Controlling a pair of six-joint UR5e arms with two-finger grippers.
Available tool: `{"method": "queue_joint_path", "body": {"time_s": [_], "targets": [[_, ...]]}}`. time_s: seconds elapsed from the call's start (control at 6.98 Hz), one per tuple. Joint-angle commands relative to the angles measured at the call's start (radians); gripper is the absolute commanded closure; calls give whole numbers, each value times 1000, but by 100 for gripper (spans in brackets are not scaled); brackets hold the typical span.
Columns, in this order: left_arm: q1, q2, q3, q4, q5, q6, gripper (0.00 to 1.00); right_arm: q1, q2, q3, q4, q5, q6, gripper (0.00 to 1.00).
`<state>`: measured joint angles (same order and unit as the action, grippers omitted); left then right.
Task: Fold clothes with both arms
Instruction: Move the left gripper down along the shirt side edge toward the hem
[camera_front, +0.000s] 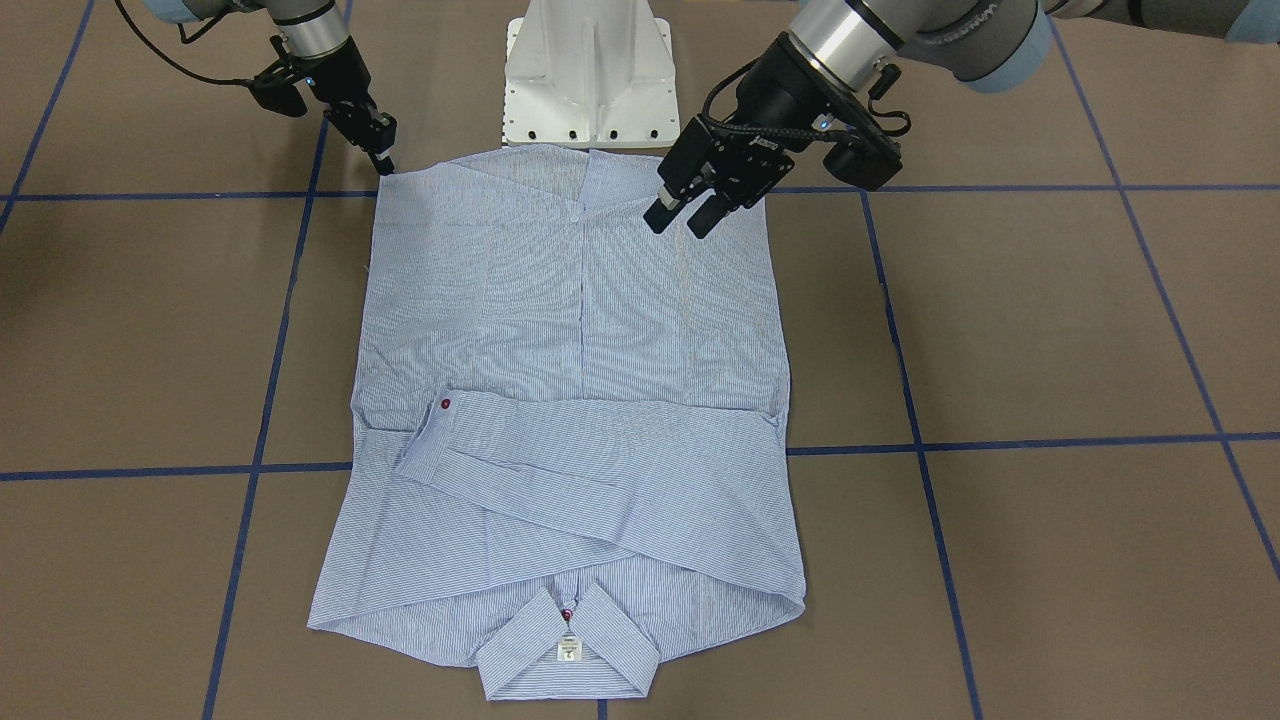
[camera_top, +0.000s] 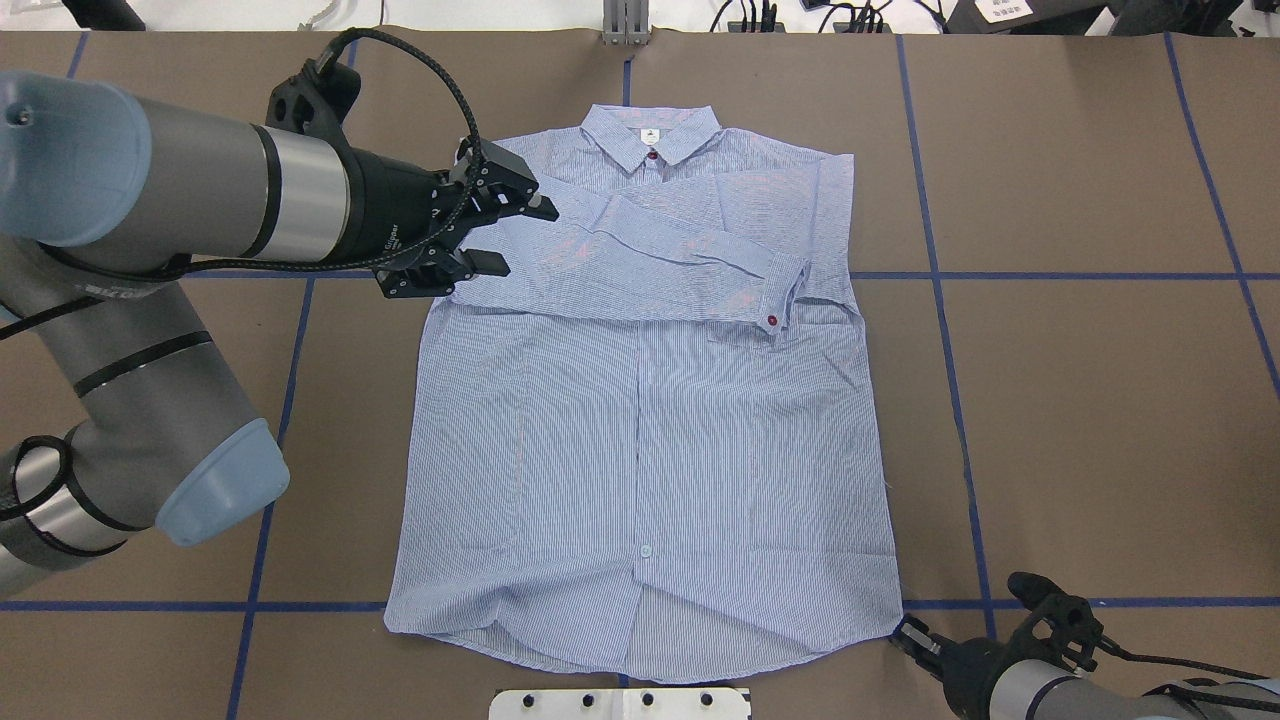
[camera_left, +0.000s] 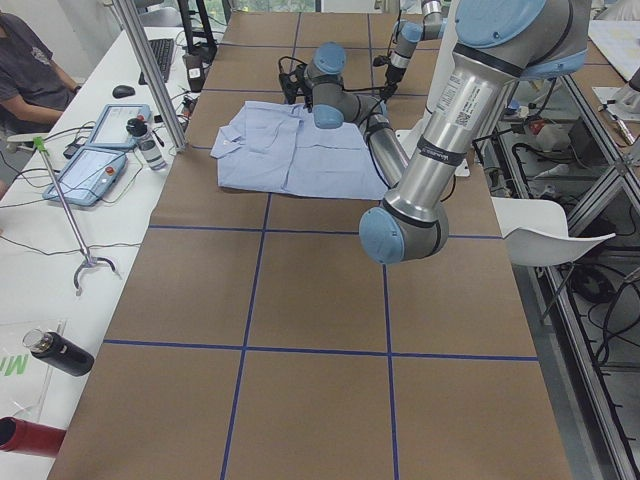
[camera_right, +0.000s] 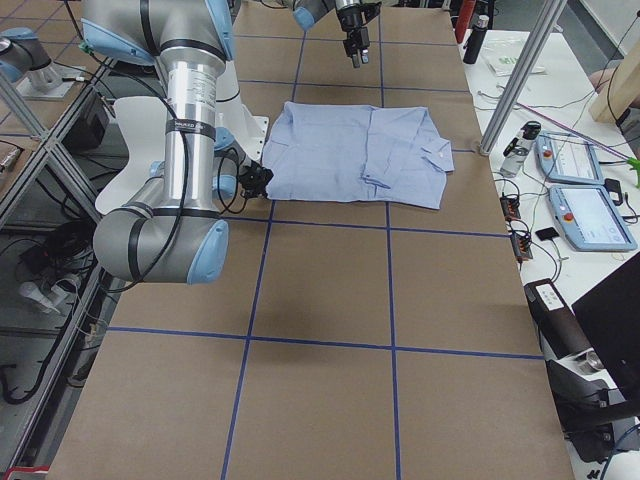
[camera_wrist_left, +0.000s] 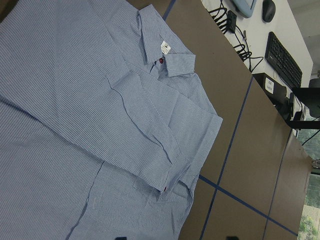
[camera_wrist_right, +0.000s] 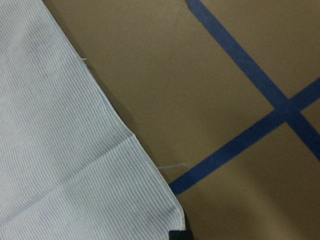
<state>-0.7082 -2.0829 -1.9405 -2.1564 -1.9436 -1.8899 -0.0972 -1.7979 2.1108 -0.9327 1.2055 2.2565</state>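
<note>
The shirt (camera_top: 640, 420) lies flat, front up, on the brown paper-covered table (camera_top: 1080, 420). Both sleeves (camera_top: 680, 245) are crossed over the chest, and the body folds look still to do. The cloth is thin and finely striped, with a crisp pointed collar (camera_top: 650, 135). The left gripper (camera_top: 525, 240) hangs above the shirt's body, jaws apart. The right gripper (camera_top: 905, 632) sits at the hem corner, jaws seemingly together; whether it grips cloth is unclear.

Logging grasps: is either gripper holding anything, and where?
Left gripper open, empty. Right gripper at hem corner of light blue striped shirt; hold cannot be told.
</note>
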Motion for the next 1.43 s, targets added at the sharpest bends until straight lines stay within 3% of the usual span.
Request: {"method": "queue_joint_path", "body": {"time_s": [0.0, 0.29, 0.43, 0.57, 0.72, 0.86, 1.15, 1.29], "targets": [[12, 54, -9, 0, 0, 2, 28, 13, -3, 43, 0, 0, -5, 100], [103, 215, -81, 1, 17, 2, 29, 17, -3, 60, 0, 3, -5, 100], [184, 315, -133, 1, 79, 2, 29, 19, -9, 60, 0, 3, -5, 100], [200, 346, -161, 6, 84, 2, 29, 20, -14, 54, -2, 3, -5, 99], [199, 359, -164, 7, 84, 2, 29, 19, -11, 37, -3, 3, -5, 69], [191, 366, -179, 9, 84, 2, 29, 19, -9, 32, -5, 3, -3, 52], [190, 371, -202, 53, 84, 0, 29, 21, -9, 29, -5, -3, 6, 39], [190, 371, -222, 88, 84, 0, 29, 21, -3, 29, -5, -3, 6, 37]]}}
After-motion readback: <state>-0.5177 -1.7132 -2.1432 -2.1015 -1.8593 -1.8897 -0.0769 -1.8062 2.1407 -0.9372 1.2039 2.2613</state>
